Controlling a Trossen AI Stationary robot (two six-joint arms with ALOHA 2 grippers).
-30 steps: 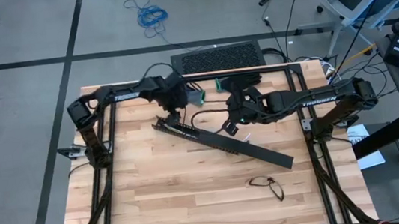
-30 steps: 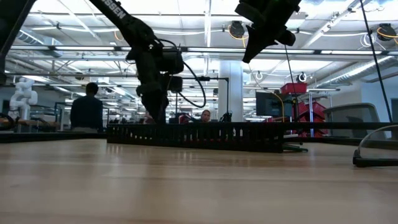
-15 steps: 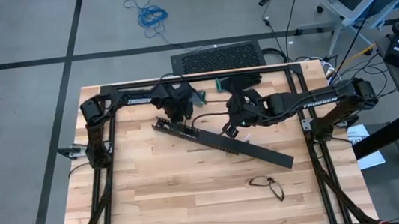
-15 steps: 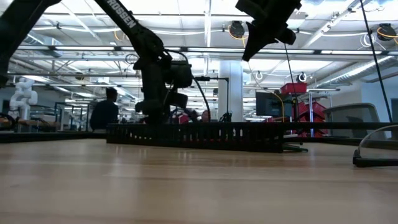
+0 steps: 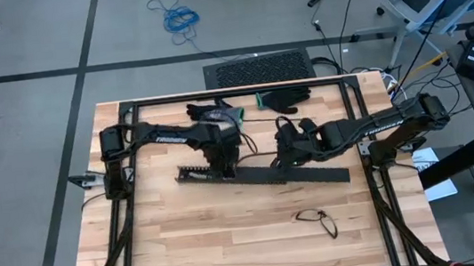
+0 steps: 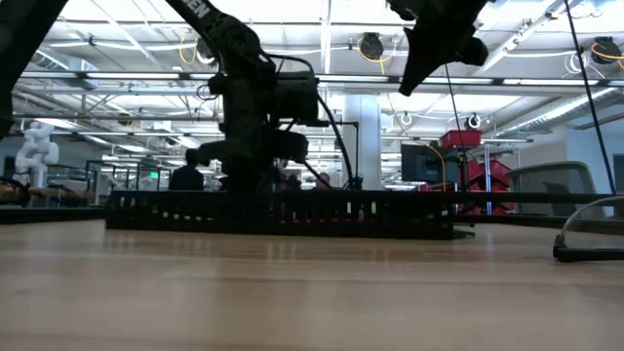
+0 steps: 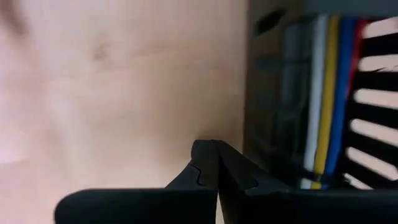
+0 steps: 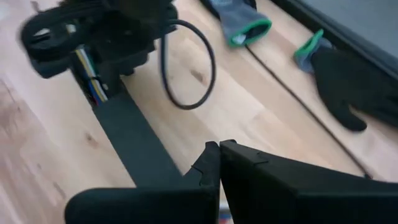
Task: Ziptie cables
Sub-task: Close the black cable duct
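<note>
The long black slotted duct (image 5: 264, 174) lies flat on the wooden table, nearly parallel to its near edge. The cables (image 7: 326, 93), coloured wires, run inside the duct and also show in the right wrist view (image 8: 92, 84). My left gripper (image 7: 214, 155) is shut and points down at the duct's far side, left of its middle (image 5: 222, 161). My right gripper (image 8: 219, 155) is shut on nothing and hangs well above the duct's middle (image 5: 284, 152), high in the low view (image 6: 429, 58). My left gripper is shut and comes from above, pointing down. The outer side of one finger (image 7: 239, 177) stands against the duct's far long wall (image 7: 264, 124), left of the duct's middle. The duct rests flat on the table, open side up.
Two dark gloves with green cuffs (image 5: 287, 99) (image 5: 217, 113) lie near the far edge, near a black textured mat on the floor beyond. A pair of glasses (image 5: 317, 220) lies toward the near right. A thin black cable (image 8: 186, 68) loops over the table by the duct. The near half is bare wood (image 5: 214, 243).
My left gripper has gone down and toward the table's near edge. The duct has turned about on the table: its left end swung toward the near edge, its right end toward the far edge, from slanting to almost level.
</note>
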